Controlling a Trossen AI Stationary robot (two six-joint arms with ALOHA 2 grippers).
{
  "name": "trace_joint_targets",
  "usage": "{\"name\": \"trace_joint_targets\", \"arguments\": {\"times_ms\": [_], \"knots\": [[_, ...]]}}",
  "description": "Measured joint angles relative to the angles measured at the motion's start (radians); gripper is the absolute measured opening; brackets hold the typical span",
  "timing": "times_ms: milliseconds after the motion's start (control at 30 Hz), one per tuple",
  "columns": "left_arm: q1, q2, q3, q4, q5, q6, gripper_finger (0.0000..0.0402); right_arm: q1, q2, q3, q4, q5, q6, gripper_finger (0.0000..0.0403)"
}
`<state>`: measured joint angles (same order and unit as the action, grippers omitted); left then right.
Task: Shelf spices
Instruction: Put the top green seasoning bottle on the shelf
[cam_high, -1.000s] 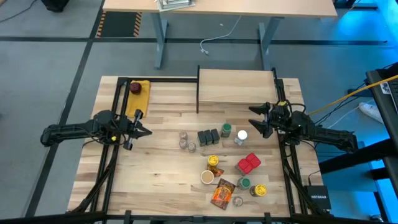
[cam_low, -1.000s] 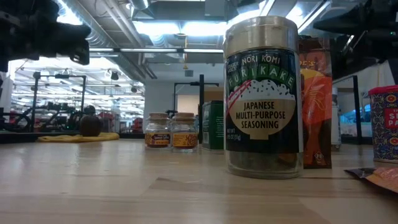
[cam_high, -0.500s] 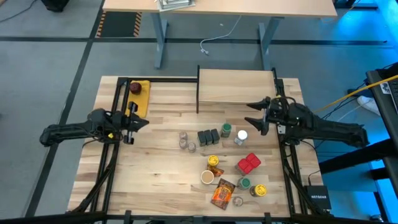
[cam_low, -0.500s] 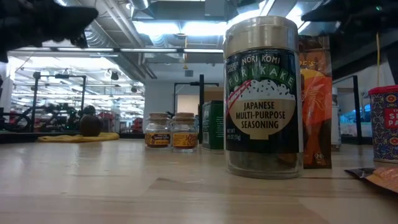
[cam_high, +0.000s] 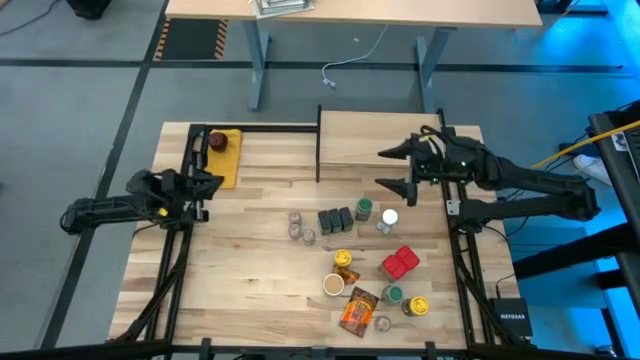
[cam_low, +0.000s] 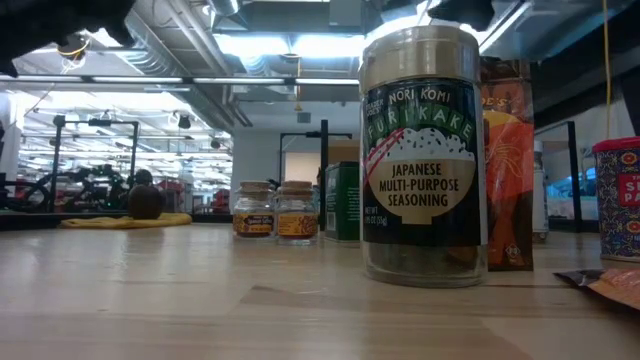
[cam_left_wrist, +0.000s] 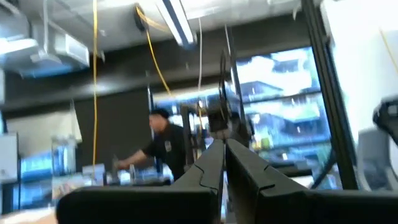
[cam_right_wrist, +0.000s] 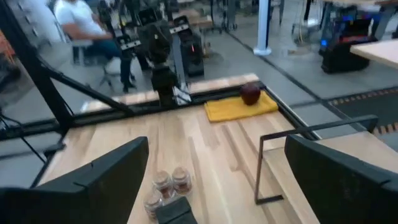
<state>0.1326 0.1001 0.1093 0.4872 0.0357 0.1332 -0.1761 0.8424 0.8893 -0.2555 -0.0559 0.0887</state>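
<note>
The spices stand in a loose group on the right half of the tabletop: small jars (cam_high: 300, 226), dark tins (cam_high: 335, 219), red boxes (cam_high: 400, 262) and an orange packet (cam_high: 358, 310). In the low view a furikake jar (cam_low: 421, 160) stands closest. The shelf (cam_high: 380, 138), a pale board on a thin black frame, sits at the far edge. My right gripper (cam_high: 393, 170) hangs open in the air over the shelf's near edge, with nothing between its fingers (cam_right_wrist: 93, 183). My left gripper (cam_high: 207, 184) is shut at the table's left side, tipped upward (cam_left_wrist: 222, 163) and holding nothing.
A dark red round thing on a yellow pad (cam_high: 218, 141) lies at the far left corner. Black frame rails (cam_high: 180, 270) run along both table sides. Bare tabletop lies between the left arm and the jars. A person (cam_left_wrist: 163, 144) works in the room beyond.
My right gripper has risen well clear of the table and gone toward the far edge, to the shelf's near edge, staying open. My left gripper has lifted well up, drawn back toward the table's left and far side and tipped its shut fingers upward.
</note>
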Motion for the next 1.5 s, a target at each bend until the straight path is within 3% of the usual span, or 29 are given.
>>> {"name": "trace_joint_targets", "arguments": {"times_ms": [167, 367, 533, 900, 1033, 1233, 1400, 1500], "knots": [[0.000, 0.028, 0.000, 0.001, 0.003, -0.017, 0.0010, 0.000, 0.140, 0.207, -0.194, -0.001, -0.023, 0.0383], [0.000, 0.034, 0.000, -0.003, 0.004, -0.009, 0.0010, 0.000, 0.278, 0.384, -0.354, -0.101, -0.018, 0.0383], [0.000, 0.034, 0.000, -0.004, 0.004, 0.019, 0.0010, 0.000, 0.322, 0.405, -0.328, -0.136, 0.043, 0.0383], [0.000, 0.034, 0.000, -0.006, 0.004, 0.082, 0.0010, 0.000, 0.393, 0.405, -0.242, -0.120, 0.002, 0.0383], [0.000, 0.034, 0.000, -0.007, 0.004, 0.060, 0.0010, 0.045, 0.431, 0.405, -0.287, -0.121, -0.011, 0.0383], [0.000, 0.034, 0.000, -0.023, 0.003, 0.059, 0.0010, 0.181, 0.454, 0.405, -0.438, 0.027, -0.039, 0.0383], [0.000, 0.034, 0.000, -0.035, 0.004, 0.058, 0.0010, 0.258, 0.466, 0.405, -0.641, 0.191, 0.051, 0.0383], [0.000, 0.033, 0.000, -0.034, 0.004, 0.069, 0.0010, 0.262, 0.479, 0.393, -0.692, 0.234, 0.094, 0.0383]]}}
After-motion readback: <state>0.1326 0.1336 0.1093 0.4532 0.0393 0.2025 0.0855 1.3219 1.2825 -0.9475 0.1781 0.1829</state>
